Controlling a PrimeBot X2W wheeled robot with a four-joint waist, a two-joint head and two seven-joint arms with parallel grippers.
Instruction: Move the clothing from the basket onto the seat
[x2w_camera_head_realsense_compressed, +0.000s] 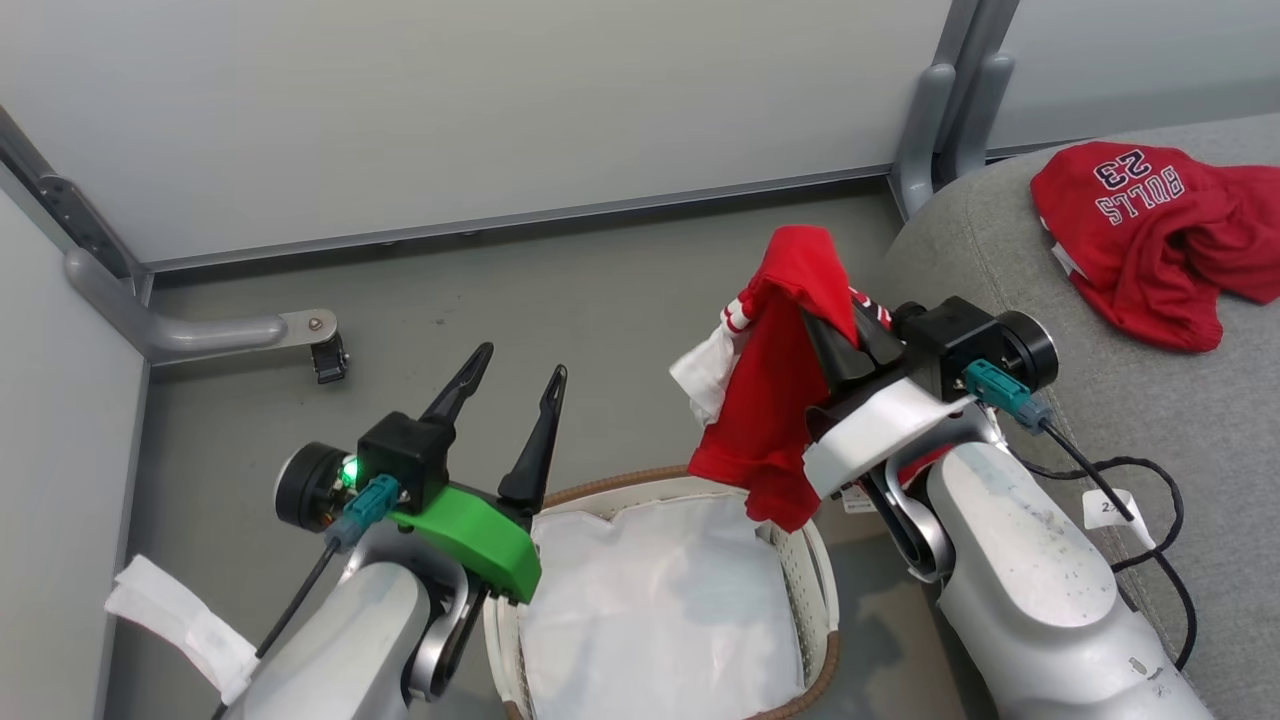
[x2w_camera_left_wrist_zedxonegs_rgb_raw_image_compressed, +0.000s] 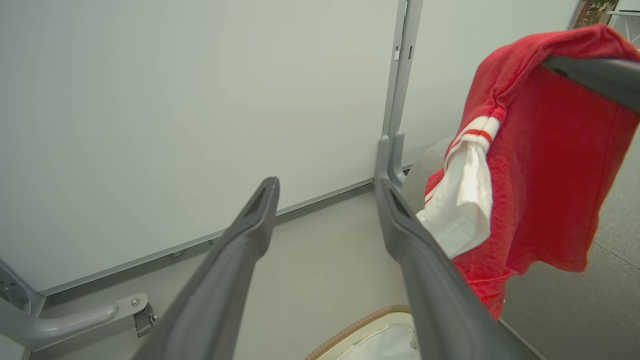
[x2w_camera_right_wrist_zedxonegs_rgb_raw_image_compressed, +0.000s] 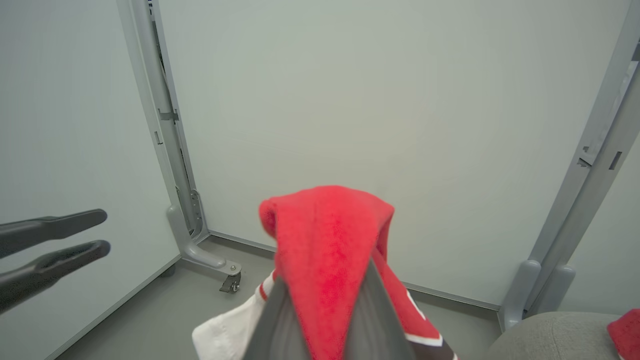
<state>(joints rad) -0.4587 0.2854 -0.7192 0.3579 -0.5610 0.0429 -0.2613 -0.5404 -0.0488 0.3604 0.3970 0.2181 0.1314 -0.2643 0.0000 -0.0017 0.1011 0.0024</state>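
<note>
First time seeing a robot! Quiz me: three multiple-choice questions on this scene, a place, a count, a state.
1. Where does the BULLS 23 jersey lie? A on a shelf; B on the grey seat; C on a wall hook.
2. How many red clothes are in sight? A one; B two; C four.
3. The left pincer is: A open and empty; B shut on a sock; C shut on a bottle.
Answers: B, it lies crumpled there; B, the jersey plus the red garment hanging from the right pincer; A, its jaws stand apart, nothing between.
</note>
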